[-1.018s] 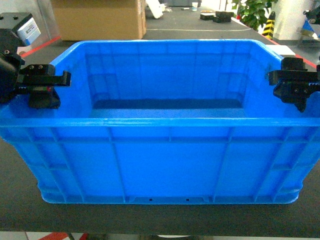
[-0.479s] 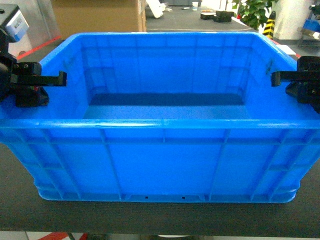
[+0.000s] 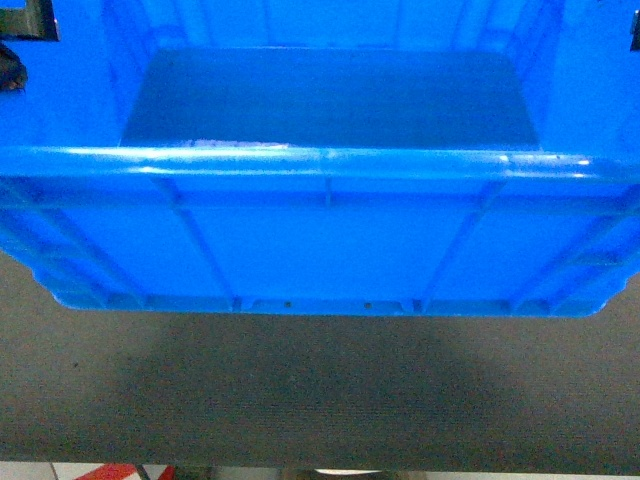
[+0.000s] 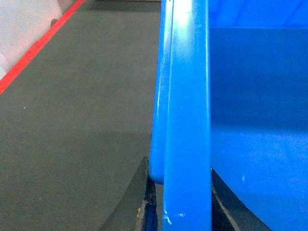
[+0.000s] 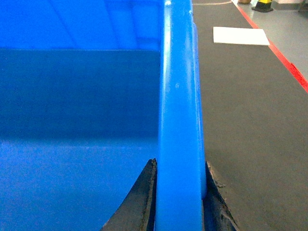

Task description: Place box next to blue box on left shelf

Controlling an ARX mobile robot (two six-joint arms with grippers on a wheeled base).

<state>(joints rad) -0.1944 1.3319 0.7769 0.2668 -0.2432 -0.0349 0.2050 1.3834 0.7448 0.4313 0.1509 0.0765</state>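
The box (image 3: 320, 240), a large bright-blue crate with ribbed walls, fills the upper head view and hangs above the dark table, casting a shadow beneath it. My left gripper (image 4: 180, 202) is shut on the box's left rim (image 4: 187, 96), one finger on each side of the wall. My right gripper (image 5: 179, 202) is shut on the right rim (image 5: 180, 96) in the same way. In the head view only a dark sliver of the left gripper (image 3: 15, 40) shows at the top left corner. The left shelf and the other blue box are out of view.
The dark grey table top (image 3: 320, 400) spreads under and in front of the box. A red floor line (image 4: 33, 48) runs along the left side. A white sheet (image 5: 240, 36) lies on the surface at the right, beside another red line (image 5: 284, 53).
The box has risen off the table towards the camera and now blocks the background. Both grippers, still on its rims, have slid up to the frame's top corners.
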